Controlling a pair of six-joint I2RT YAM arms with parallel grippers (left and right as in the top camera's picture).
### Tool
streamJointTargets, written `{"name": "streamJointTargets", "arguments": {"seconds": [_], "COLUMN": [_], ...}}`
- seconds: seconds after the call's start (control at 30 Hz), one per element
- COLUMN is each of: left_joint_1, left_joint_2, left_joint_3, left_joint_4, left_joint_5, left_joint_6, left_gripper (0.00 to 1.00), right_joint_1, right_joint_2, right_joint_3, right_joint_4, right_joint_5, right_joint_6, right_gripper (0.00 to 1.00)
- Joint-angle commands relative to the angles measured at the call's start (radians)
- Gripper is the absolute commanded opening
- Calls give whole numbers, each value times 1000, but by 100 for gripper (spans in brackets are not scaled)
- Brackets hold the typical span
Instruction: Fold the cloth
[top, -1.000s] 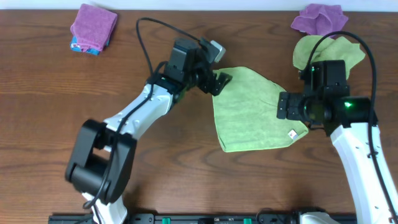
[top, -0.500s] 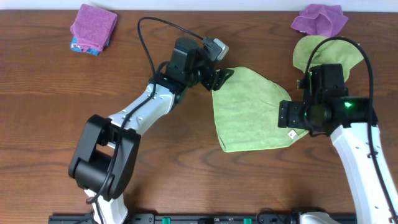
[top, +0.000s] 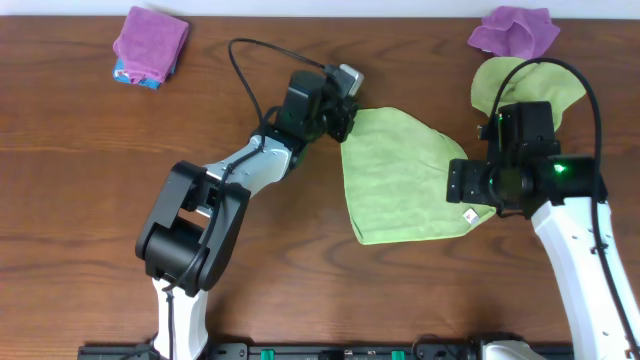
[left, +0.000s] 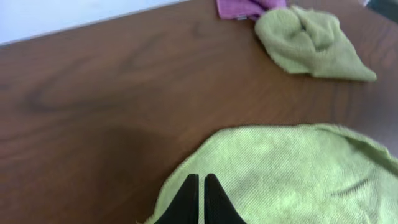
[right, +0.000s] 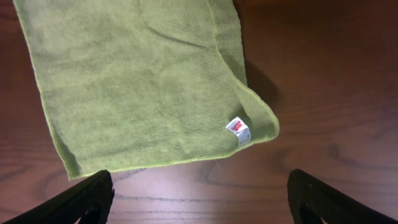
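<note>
The cloth (top: 400, 180) lies flat on the wooden table, lime green, with a small white tag (right: 238, 130) at its near right corner. My left gripper (top: 343, 125) is above the cloth's far left corner. In the left wrist view its black fingertips (left: 201, 180) are pressed together in the air above the cloth, holding nothing. My right gripper (top: 470, 188) hovers over the tagged corner. In the right wrist view it (right: 202, 199) stands wide open, its fingers on either side just short of the cloth's (right: 137, 81) near edge, holding nothing.
A second lime-green cloth (top: 525, 85) lies crumpled at the back right, behind my right arm, with a purple cloth (top: 515, 30) beyond it. Another purple cloth (top: 150, 42) rests on something blue at the back left.
My left gripper has come lower and shut in the air above the cloth's far left corner. The right gripper shifted slightly toward the tagged corner and stays open.
</note>
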Motion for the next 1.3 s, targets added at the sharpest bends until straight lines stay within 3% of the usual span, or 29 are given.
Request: {"name": "streamJointTargets", "arguments": {"seconds": [0.0,0.4,0.67,0.9,1.27], "left_joint_1": [-7,-30,-69,-73,-75], "left_joint_2": [38,133,141,148,196], "left_joint_3": [14,14,14,14,14], "left_joint_4": [13,158,133,76,68], "left_joint_5": [-45,-124,-174,-272,-271], "left_joint_6": [-11,2,163,186,188], "left_gripper": [6,6,6,6,6], "right_joint_1": [6,6,6,6,6], "right_joint_2": [-16,-16,-16,-16,-16], "right_joint_3": [12,12,12,12,12], "right_joint_4": [3,38,38,41,41], "right_joint_5": [-13,-26,-40,-67,-72], "right_joint_6": [11,11,11,19,34], "right_gripper": [89,88,88,88,88]}}
